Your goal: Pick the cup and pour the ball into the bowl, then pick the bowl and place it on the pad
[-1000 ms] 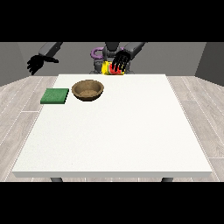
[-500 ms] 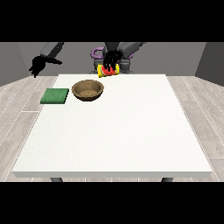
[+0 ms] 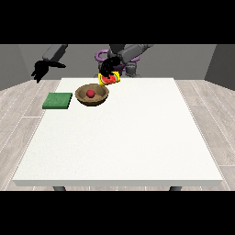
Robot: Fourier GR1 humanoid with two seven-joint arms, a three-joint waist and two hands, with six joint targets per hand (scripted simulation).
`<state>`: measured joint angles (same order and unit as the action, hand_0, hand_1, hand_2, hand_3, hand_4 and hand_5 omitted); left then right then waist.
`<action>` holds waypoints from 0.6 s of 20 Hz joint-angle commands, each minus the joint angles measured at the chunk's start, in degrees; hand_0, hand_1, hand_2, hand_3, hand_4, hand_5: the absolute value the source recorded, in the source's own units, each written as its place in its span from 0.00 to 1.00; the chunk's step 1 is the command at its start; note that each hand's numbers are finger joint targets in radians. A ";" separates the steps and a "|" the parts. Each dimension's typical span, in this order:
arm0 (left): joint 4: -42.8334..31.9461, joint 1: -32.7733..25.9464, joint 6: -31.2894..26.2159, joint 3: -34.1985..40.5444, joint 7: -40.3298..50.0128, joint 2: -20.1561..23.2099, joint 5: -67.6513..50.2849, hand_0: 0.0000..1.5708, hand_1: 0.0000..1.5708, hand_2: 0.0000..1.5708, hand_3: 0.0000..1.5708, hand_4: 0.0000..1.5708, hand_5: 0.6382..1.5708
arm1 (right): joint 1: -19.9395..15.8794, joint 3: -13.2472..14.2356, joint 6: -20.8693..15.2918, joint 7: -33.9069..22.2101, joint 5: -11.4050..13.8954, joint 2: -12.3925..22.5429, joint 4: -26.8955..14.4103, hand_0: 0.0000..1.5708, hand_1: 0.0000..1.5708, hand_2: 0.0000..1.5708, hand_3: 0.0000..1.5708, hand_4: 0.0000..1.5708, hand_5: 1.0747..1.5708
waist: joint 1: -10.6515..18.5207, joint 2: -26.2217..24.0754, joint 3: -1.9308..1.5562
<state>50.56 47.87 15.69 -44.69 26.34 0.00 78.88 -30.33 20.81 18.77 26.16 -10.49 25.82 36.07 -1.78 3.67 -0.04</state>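
Hand at the view's right (image 3: 108,67) raised above far table edge, fingers wrapped round yellow cup with red on its outside; cup tipped, mouth facing left and down, just above far rim of brown wooden bowl (image 3: 92,96). Small red ball (image 3: 91,93) lying inside bowl. Flat green square pad (image 3: 58,100) just beside bowl on large white table (image 3: 124,137). Hand at the view's left (image 3: 39,70) hanging off table's far corner, arm bent, holding nothing; finger spread cannot tell.

1. A white table (image 3: 124,137) carries the things.
2. A brown bowl (image 3: 92,96) sits toward eleven o'clock.
3. A green pad (image 3: 58,100) lies at the bowl's nine o'clock, near it.
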 commanded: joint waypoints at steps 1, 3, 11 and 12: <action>-1.97 2.11 -6.77 -1.83 -0.48 0.00 3.56 0.00 0.00 1.00 1.00 0.79 0.80 | 1.48 -0.98 3.06 0.20 0.13 0.37 0.01 0.00 0.00 0.00 0.10 0.00 0.90 | -2.07 -2.18 -0.01; -0.26 4.38 -8.62 -1.44 -5.05 1.71 3.76 0.45 0.45 1.00 1.00 0.76 0.83 | 0.54 -0.89 0.07 -2.59 0.63 0.53 -0.94 0.00 0.00 0.00 0.12 0.00 0.90 | 0.77 -3.65 0.01; 1.40 11.10 -17.61 -0.22 -5.81 0.03 10.98 0.98 0.98 1.00 1.00 0.77 0.88 | 1.64 0.58 2.00 1.30 -0.64 1.69 -2.46 0.00 0.00 0.00 0.13 0.00 0.89 | 1.86 -1.84 -0.01; 1.47 9.01 -16.47 0.66 -6.37 0.02 11.39 0.98 0.98 1.00 1.00 0.77 0.88 | 3.06 -0.26 2.50 0.73 -0.23 1.39 -1.81 0.00 0.00 0.00 0.09 0.00 0.90 | 0.93 -2.97 0.01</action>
<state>50.80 56.70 0.82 -45.72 21.16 0.35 87.79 -29.01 20.40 19.50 25.92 -10.44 26.07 34.53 -1.03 0.79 -0.03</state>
